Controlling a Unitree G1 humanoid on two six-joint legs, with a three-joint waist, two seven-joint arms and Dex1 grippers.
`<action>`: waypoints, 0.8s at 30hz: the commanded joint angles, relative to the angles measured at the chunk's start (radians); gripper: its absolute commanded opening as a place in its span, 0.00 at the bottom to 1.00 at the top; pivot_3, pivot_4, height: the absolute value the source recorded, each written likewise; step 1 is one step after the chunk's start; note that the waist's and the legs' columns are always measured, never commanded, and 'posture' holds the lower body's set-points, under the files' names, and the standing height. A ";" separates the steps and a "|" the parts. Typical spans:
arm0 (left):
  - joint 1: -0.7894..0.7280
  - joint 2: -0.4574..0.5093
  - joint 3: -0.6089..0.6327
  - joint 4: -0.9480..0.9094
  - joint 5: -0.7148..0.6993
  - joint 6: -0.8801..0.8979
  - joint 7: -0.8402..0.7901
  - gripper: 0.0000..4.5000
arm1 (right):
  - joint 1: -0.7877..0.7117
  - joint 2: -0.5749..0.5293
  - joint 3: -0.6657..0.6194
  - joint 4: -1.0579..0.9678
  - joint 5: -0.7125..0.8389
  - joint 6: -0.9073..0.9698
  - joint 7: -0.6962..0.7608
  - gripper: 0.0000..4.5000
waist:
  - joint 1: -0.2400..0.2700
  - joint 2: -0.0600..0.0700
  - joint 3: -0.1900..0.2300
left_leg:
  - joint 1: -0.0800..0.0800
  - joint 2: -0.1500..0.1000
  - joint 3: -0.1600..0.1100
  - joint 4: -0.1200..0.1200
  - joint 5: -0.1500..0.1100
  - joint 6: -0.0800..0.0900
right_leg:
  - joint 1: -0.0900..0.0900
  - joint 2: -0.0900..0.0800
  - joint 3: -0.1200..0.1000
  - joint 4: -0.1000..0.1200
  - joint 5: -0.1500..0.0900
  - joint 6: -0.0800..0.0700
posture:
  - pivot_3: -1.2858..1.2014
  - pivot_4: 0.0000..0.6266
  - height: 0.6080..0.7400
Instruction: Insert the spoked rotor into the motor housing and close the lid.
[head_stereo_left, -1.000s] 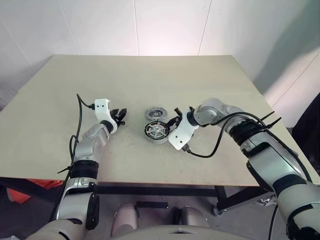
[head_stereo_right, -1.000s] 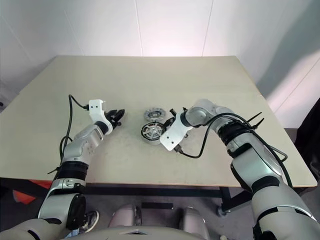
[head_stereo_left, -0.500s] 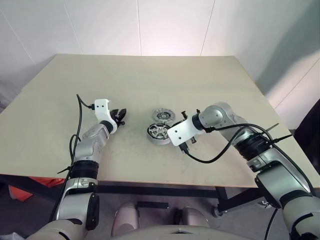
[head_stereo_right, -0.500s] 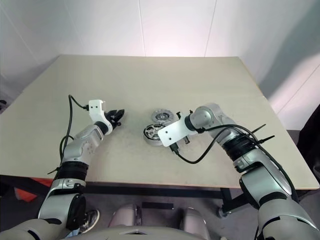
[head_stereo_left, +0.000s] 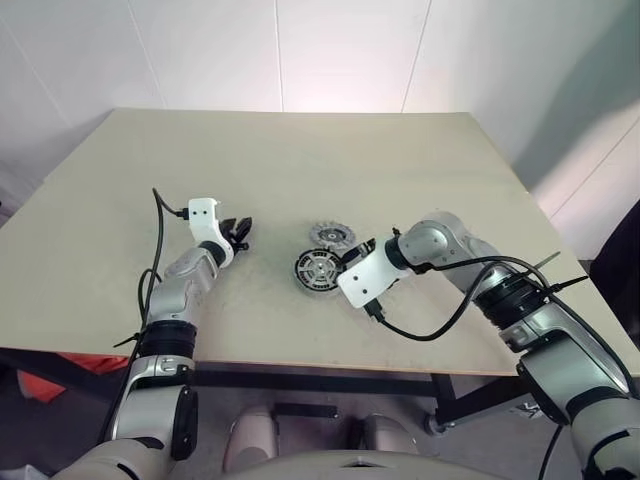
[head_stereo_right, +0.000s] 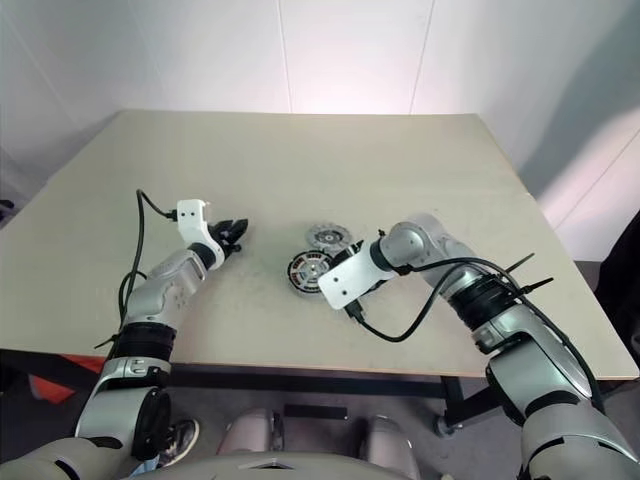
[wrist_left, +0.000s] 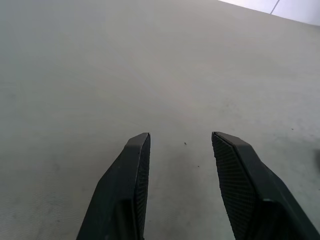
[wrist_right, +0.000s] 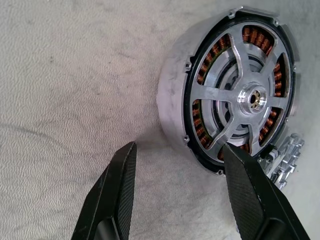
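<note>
Right wrist view: spoked rotor (wrist_right: 243, 95) seated in motor housing (wrist_right: 172, 87); lid (head_stereo_left: 331, 236) just behind housing; right gripper (wrist_right: 177, 195) jaws apart, nearer; left gripper (wrist_left: 180, 187) apart, empty.

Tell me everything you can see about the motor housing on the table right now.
The motor housing is a thick round body with a pale metal side wall and dark rim, lying tilted near the middle of the table. Copper-coloured windings show through the gaps of the spoked rotor, which already sits inside it, silvery spokes meeting a central hub. The lid lies just behind it, not yet fitted. The right end effector is open beside the housing, gripping nothing.
</note>
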 joint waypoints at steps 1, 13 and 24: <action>-0.012 0.011 0.010 -0.024 -0.001 -0.017 -0.003 0.47 | -0.038 -0.008 0.022 0.018 0.013 -0.065 0.042 0.63 | 0.000 0.000 0.000 | 0.000 0.000 0.000 0.000 0.000 0.000 | 0.000 0.000 0.000 0.000 0.000 0.000 | 0.52 0.00 1.00; 0.008 0.009 0.018 -0.043 -0.006 -0.015 0.012 0.47 | -0.078 0.028 0.024 0.099 0.001 -0.096 0.042 0.12 | -0.003 -0.001 -0.001 | 0.003 0.001 0.000 0.000 0.000 0.000 | 0.002 0.000 0.000 0.001 0.000 0.000 | 0.52 0.00 1.00; 0.010 0.004 0.014 -0.040 -0.005 -0.016 0.011 0.47 | -0.039 0.136 -0.072 -0.067 0.079 0.426 0.062 0.00 | -0.022 -0.002 -0.001 | 0.011 0.001 0.000 -0.001 0.001 -0.002 | 0.010 0.001 0.000 0.000 0.000 0.000 | 0.52 0.00 1.00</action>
